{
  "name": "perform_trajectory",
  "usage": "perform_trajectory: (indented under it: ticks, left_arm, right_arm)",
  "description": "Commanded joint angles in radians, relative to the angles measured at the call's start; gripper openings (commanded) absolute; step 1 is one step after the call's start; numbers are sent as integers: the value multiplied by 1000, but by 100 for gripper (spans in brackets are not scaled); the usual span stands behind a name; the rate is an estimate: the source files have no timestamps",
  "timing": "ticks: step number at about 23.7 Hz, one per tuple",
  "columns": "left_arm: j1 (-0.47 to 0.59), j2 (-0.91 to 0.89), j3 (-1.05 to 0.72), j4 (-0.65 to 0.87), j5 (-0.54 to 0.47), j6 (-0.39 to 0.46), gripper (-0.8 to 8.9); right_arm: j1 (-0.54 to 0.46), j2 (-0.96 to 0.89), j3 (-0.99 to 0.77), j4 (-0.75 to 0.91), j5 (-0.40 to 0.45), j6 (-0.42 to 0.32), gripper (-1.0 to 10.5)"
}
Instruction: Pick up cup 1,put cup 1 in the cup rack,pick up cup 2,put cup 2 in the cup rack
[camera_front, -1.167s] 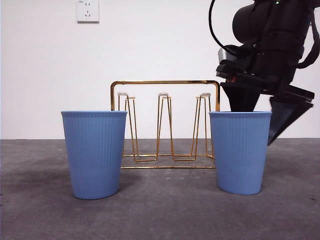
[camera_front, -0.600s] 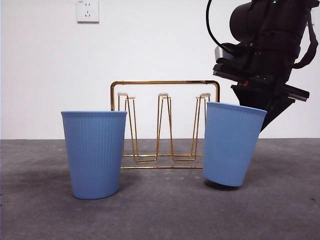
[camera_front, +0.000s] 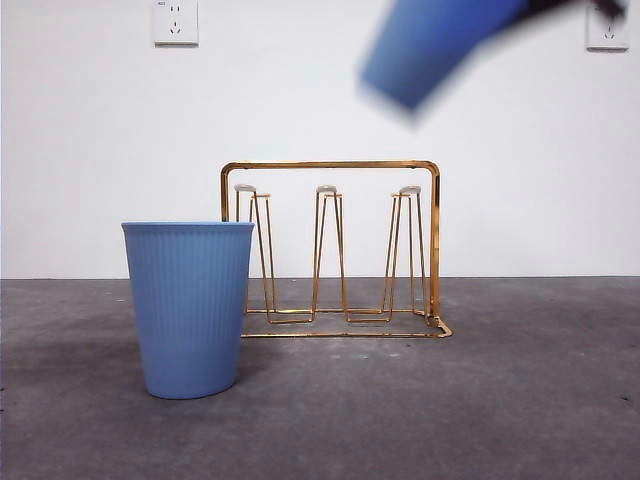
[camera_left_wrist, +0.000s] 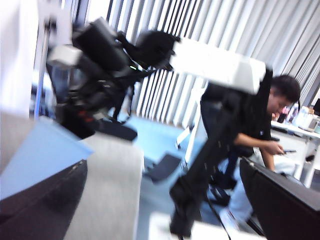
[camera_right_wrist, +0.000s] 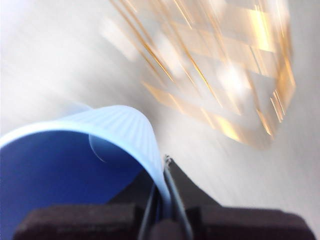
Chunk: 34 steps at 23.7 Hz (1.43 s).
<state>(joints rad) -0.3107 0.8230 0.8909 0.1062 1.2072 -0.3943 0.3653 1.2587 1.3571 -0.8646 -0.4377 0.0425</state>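
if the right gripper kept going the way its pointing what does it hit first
Probably the cup rack: the right gripper, shut on the lifted cup's wall, faces its blurred gold wires across bare table. Blur makes depth uncertain.

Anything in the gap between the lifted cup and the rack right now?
No. In the front view only bare wall shows between the lifted cup, held by the right gripper, and the rack top. The other cup stands aside.

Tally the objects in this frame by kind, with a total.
Blue cups: 2, one standing on the table, one lifted and tilted, its rim pinched in the right gripper
Gold cup rack: 1
Total: 3
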Motion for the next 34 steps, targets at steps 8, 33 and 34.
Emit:
perform_trajectory:
  ticks: [8,33,34]
  left_arm:
    - [-5,53,3,679,-89,-504,628]
    - [-234,296,173,697,-205,-416,628]
    - [-241,300,173,696,-214,-408,628]
  right_arm:
    - [1,-159,274,34,-361,79,-17]
    - [135,-92,336,299,-538,210,-17]
    - [135,-84,336,299,-537,210,-17]
